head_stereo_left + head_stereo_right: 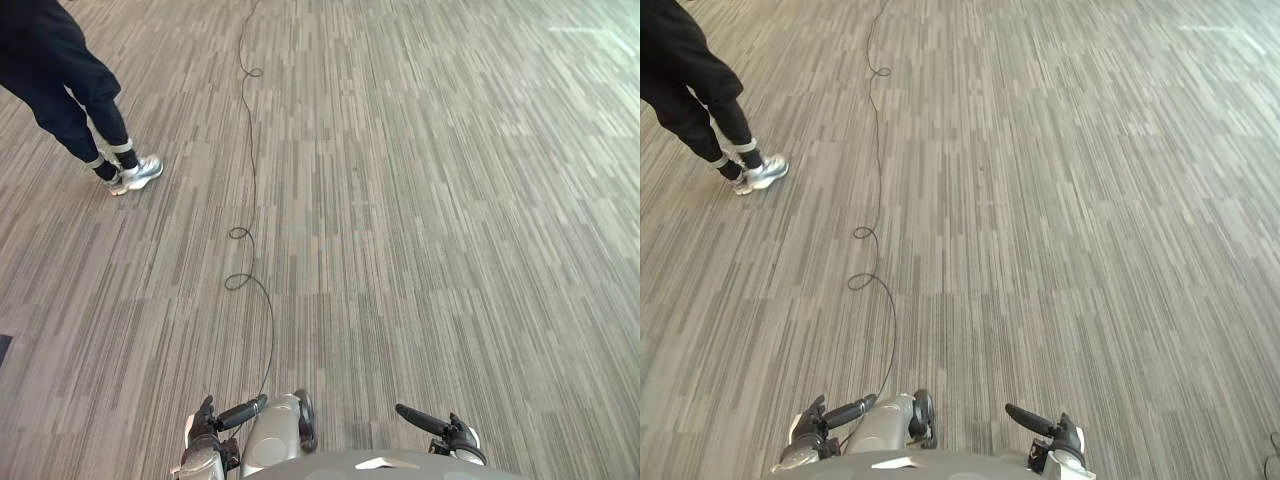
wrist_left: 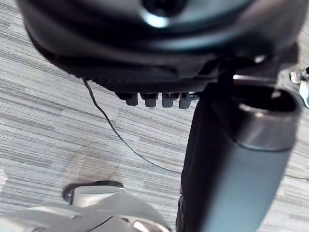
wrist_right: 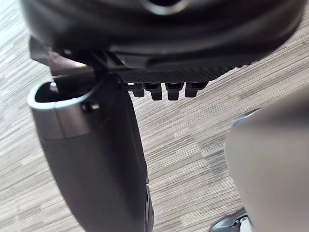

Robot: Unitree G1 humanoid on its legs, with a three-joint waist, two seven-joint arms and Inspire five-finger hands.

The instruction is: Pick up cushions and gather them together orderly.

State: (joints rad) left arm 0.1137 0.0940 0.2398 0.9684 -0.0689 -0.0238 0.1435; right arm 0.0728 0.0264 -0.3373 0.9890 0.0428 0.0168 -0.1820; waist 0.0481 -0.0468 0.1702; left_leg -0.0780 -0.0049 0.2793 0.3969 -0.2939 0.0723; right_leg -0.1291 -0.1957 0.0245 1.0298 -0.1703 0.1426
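Striped grey carpet stretches ahead of me, and no cushion lies on it. My left hand hangs low at my side at the near edge of the floor, thumb sticking forward, and holds nothing. My right hand hangs the same way on the other side. In the left wrist view the fingers are straight with carpet, a thin dark cable and part of my own leg past them, and the thumb stands free. The right wrist view has the fingers straight too, beside a free thumb.
A person in dark trousers and light shoes steps at the far left. A dark corner of something pokes in at the left edge. The carpet runs open ahead and to the right.
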